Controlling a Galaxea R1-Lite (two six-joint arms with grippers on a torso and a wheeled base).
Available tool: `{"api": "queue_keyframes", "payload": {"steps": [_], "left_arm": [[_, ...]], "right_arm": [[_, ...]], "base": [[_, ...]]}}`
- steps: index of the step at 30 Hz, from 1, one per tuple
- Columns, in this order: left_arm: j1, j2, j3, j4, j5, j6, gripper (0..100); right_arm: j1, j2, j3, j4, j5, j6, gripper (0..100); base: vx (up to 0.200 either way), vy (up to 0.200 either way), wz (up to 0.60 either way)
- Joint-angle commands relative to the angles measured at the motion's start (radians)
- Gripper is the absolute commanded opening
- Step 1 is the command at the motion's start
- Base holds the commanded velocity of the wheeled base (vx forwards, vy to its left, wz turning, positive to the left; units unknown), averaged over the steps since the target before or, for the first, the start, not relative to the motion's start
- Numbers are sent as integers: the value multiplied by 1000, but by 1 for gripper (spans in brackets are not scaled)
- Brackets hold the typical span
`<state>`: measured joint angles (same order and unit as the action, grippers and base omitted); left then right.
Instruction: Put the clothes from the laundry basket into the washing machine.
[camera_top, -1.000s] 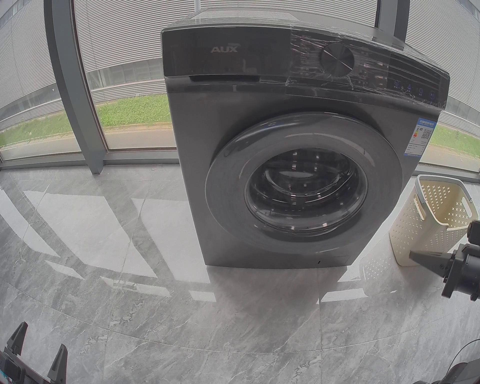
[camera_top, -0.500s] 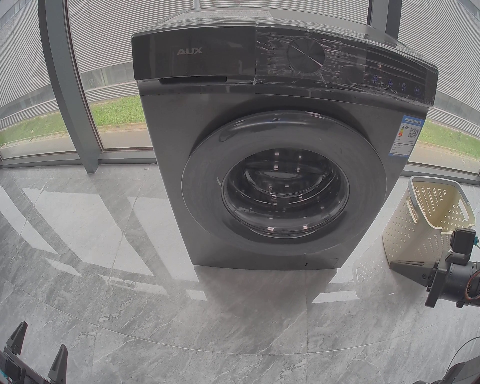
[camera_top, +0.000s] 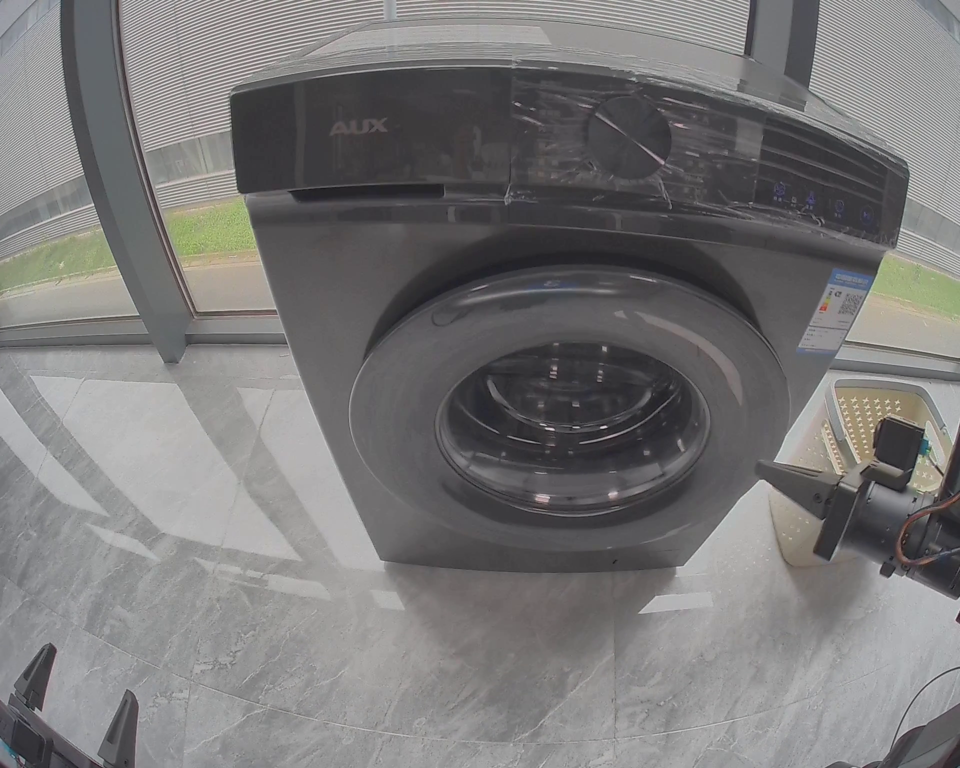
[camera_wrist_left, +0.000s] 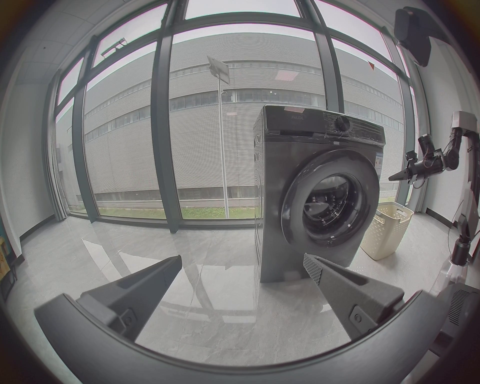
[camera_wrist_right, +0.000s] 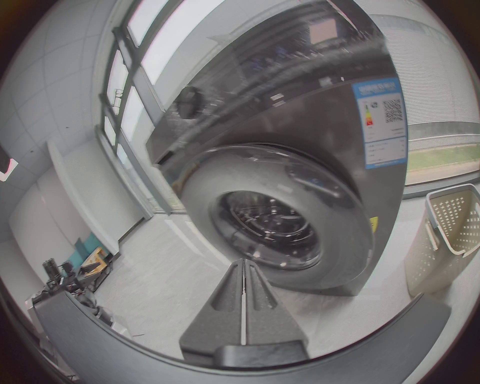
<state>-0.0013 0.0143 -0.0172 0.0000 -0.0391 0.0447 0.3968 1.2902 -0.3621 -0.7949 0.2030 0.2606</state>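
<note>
Black right gripper (camera_top: 772, 471), fingers together, level beside washing machine (camera_top: 330, 270).

Washing machine (camera_top: 400, 300) stands on floor (camera_top: 200, 500), windows (camera_top: 200, 150) behind it. Laundry basket (camera_top: 845, 400) on floor just right of machine. Right hand (camera_top: 775, 472) raised before basket; left hand (camera_top: 82, 680) low, near-left.

Glass-walled hall with a test-space look: tall windows (camera_wrist_left: 200, 125), polished grey stone floor (camera_top: 200, 500), film-wrapped washing machine (camera_top: 560, 330).
</note>
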Motion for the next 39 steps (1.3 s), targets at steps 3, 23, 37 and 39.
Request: {"api": "queue_keyframes", "payload": {"steps": [3,23,37,39], "left_arm": [[0,-14,17,-2,-1,3,100],[0,-14,17,0,-2,-2,100],[0,-14,17,-2,-2,-2,100],[0,-14,17,-2,-2,-3,100]], "right_arm": [[5,112,-20,-64,-13,0,0],[8,139,-41,-144,-85,-6,0],[13,164,-29,-241,-126,-26,0],[14,162,-24,-247,-131,-27,0]], "base": [[200,0,0],[20,-60,0],[43,0,0],[0,0,0]]}}
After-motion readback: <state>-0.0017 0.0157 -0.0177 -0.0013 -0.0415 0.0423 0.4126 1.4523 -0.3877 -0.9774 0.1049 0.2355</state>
